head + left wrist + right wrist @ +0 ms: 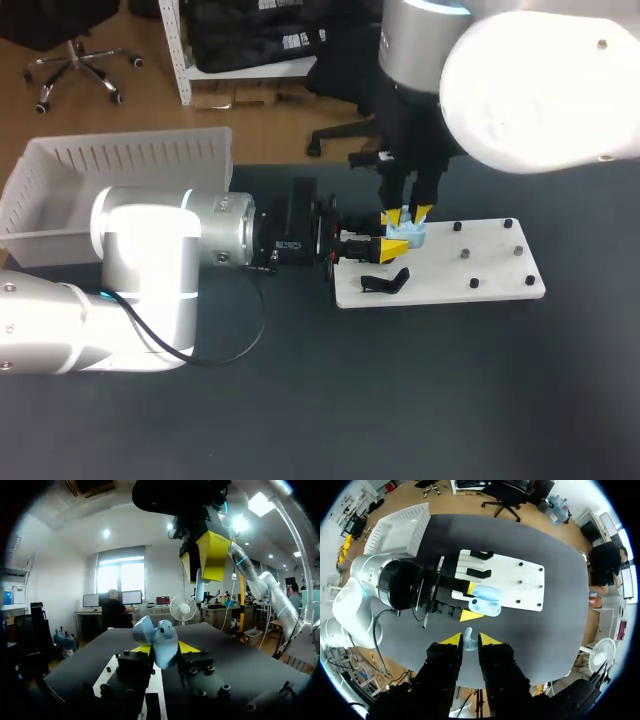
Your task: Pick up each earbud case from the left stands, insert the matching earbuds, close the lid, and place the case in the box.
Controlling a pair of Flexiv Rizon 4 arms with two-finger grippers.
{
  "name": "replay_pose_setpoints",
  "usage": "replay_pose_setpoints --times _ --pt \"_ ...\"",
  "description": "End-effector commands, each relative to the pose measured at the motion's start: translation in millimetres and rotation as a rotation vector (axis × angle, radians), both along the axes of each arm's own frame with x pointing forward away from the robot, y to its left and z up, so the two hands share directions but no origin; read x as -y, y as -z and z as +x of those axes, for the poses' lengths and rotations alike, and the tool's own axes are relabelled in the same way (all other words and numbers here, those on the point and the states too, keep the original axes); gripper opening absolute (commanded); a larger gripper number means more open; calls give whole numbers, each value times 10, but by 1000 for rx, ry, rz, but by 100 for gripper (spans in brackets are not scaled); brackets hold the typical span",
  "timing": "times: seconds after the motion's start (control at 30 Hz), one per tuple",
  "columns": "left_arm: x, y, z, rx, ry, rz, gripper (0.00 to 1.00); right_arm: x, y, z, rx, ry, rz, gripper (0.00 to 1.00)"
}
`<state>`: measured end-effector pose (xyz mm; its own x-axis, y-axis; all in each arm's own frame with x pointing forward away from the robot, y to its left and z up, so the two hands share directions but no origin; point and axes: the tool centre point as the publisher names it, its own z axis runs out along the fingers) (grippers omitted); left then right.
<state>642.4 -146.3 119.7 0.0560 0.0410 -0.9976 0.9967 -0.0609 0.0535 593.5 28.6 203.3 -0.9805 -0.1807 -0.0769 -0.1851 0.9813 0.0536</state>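
Note:
An open light-blue earbud case [413, 236] hangs over the left end of the white stand board [470, 270], and my left gripper [396, 238] is shut on its sides. In the left wrist view the case [161, 639] sits between the yellow fingertips with its lid up. My right gripper [408, 214] points down a little higher than the case. It is shut on a pale earbud [468, 640], seen between its fingers in the right wrist view, off to the near side of the case [486, 600]. The left wrist view shows the right gripper [204, 562] overhead with the earbud [200, 587] pointing down.
A black stand [386, 282] rises from the board's near left corner; the right wrist view shows two black stands [480, 564]. Small pegs [466, 254] dot the board's right half. A white slotted box [60, 160] stands at the table's far left.

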Motion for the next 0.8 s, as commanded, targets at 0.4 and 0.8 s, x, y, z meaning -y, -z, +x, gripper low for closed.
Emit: replay_pose_setpoints --times 0.4,0.8 --pt "5 11 -7 3 -4 -4 0 29 20 97 -17 -18 17 0" --pt "5 11 -7 3 -4 -4 0 17 88 159 -10 -144 -42 0"
